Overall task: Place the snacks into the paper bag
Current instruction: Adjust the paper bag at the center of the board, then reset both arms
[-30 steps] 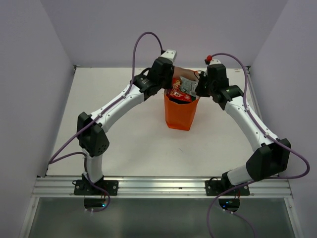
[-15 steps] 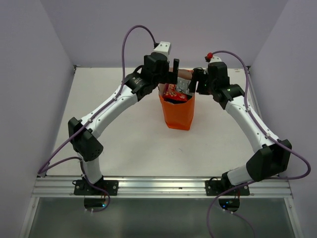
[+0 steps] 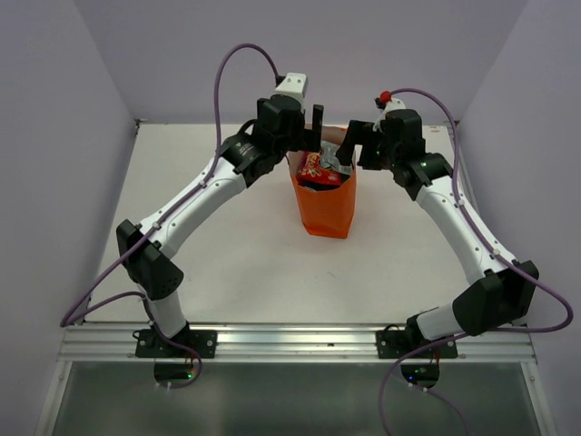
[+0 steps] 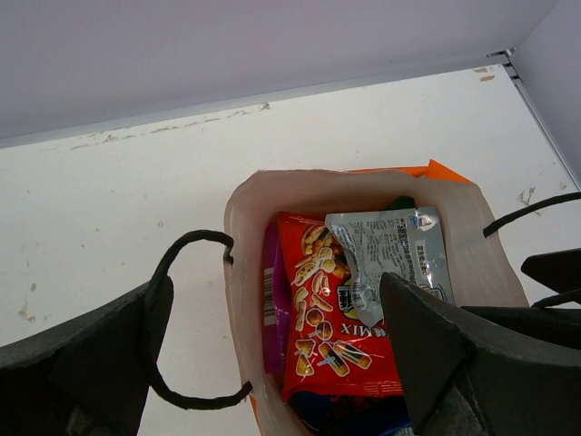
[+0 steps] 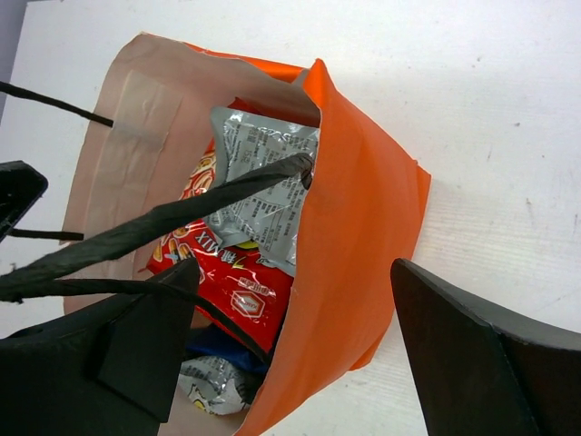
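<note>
The orange paper bag point(image 3: 329, 207) stands upright at mid-table with the snacks inside. In the left wrist view I look down into the bag point(image 4: 238, 272) at a red packet point(image 4: 327, 327), a silver-grey one point(image 4: 386, 250), a magenta edge point(image 4: 272, 300) and a dark blue one point(image 4: 354, 413). My left gripper point(image 4: 272, 363) hangs open over the bag's left rim, holding nothing. My right gripper point(image 5: 300, 363) is open, its jaws on either side of the bag's orange right wall point(image 5: 363, 218). The red point(image 5: 231, 291) and silver point(image 5: 259, 182) packets show there too.
A black cord handle point(image 4: 182, 245) loops out over the bag's left rim; the other cord point(image 5: 163, 222) runs across the right wrist view above the packets. The white table point(image 3: 227, 245) meets the back wall just behind the bag.
Both grippers have opened from nearly shut and drawn up and back from the bag's mouth. The bag's mouth has shifted slightly left.
</note>
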Robot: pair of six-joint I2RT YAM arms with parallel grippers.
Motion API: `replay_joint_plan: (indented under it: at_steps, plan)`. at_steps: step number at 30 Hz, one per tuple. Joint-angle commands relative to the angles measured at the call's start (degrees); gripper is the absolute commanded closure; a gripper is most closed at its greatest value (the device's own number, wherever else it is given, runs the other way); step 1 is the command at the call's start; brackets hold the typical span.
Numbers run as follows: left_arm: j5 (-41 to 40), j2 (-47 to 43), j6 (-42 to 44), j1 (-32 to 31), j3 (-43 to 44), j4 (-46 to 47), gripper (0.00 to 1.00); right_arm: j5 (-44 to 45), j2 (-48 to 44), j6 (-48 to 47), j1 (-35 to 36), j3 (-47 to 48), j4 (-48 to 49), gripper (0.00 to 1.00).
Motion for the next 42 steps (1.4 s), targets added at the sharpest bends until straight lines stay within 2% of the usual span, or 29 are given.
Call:
replay_joint_plan:
  at_steps: [1, 21, 27, 34, 40, 42]
  plan:
    - [-2.5, -3.6, 1.4, 0.1, -0.5, 2.0, 0.00, -3.0, -2.1, 0.6, 0.1, 2.7, 2.5, 0.09]
    - [-8.4, -5.6, 3.6, 0.1, -0.9, 1.9, 0.00, -2.9, -4.6, -0.2, 0.1, 2.6, 2.7, 0.03]
    - [-10.0, -9.9, 4.3, 0.1, -6.1, 8.5, 0.00, -3.8, -6.3, -1.0, 0.1, 2.5, 3.0, 0.01]
    - [-10.1, -10.8, 4.7, 0.1, -6.3, 9.3, 0.00, -2.4, -8.3, -2.4, 0.1, 2.4, 2.8, 0.01]
    - [-10.2, -12.3, 4.9, 0.3, -7.2, 9.5, 0.00, 2.0, -12.2, -4.3, -0.1, 0.7, 3.4, 0.01]
    - [-11.3, -13.5, 4.8, 0.5, -6.8, 7.6, 0.00, 6.4, -13.8, -5.1, 0.0, 0.0, 3.5, 0.02]
